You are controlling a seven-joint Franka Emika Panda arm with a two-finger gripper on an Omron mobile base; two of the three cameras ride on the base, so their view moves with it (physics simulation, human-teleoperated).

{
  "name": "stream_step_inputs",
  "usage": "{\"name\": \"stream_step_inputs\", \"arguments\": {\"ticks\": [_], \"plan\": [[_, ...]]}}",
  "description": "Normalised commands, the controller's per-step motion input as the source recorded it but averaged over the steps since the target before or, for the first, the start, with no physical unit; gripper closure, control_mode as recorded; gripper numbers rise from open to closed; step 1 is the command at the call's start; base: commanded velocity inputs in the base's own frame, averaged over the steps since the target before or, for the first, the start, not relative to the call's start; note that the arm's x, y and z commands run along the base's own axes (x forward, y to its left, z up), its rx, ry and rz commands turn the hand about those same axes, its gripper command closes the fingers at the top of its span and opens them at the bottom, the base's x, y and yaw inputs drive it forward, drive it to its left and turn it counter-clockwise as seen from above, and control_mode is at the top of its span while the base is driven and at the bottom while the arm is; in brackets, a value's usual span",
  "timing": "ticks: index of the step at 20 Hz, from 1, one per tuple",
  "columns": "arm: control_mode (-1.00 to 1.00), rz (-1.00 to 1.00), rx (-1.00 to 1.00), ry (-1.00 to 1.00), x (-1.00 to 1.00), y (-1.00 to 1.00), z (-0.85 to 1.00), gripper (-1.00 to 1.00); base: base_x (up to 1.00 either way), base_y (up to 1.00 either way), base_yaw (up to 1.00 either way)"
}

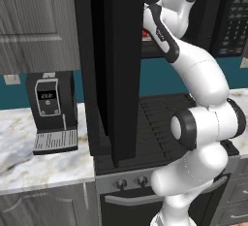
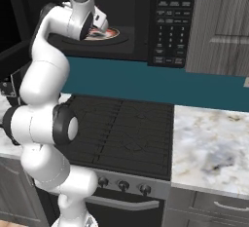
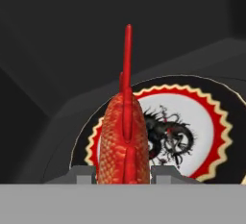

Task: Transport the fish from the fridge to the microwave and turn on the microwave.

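My gripper point(image 3: 123, 175) is shut on the fish point(image 3: 124, 141), a red-orange scaly body that stands on edge between the two finger tips, its thin tail pointing up. Hand and fish are inside the open microwave point(image 2: 170, 26), just above a round dark plate point(image 3: 211, 122) with a red and cream rim and a dragon drawing. In the right base view the gripper point(image 2: 100, 22) hangs over that plate point(image 2: 114, 37) in the dark cavity. The microwave's tall black door point(image 1: 116, 65) stands swung open to the left of the arm. The fridge is out of view.
A black stove top point(image 2: 121, 128) lies under the microwave, with knobs along its front. A black coffee machine point(image 1: 51, 108) stands on the marble counter point(image 1: 29, 167) at the left. More marble counter point(image 2: 209, 148) lies at the right, under grey wall cabinets point(image 2: 219, 21).
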Motion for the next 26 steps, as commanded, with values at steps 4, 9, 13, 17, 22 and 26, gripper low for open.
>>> {"name": "stream_step_inputs", "arguments": {"ticks": [4,9,13,17,22,26], "plan": [[-1.0,0.0,0.0,0.0,0.13,0.0,-0.14,1.0,0.0,0.0,0.0],[-1.0,0.0,0.0,0.0,0.14,0.01,-0.13,1.0,0.0,0.0,0.0],[-1.0,0.0,0.0,0.0,0.14,0.03,-0.12,1.0,0.0,0.0,0.0],[-1.0,0.0,0.0,0.0,0.13,0.03,-0.11,1.0,0.0,0.0,0.0],[-1.0,0.0,0.0,0.0,0.24,0.0,0.0,1.0,0.0,0.0,0.0],[-1.0,0.0,0.0,0.0,0.26,0.0,0.0,1.0,0.0,0.0,0.0]]}}
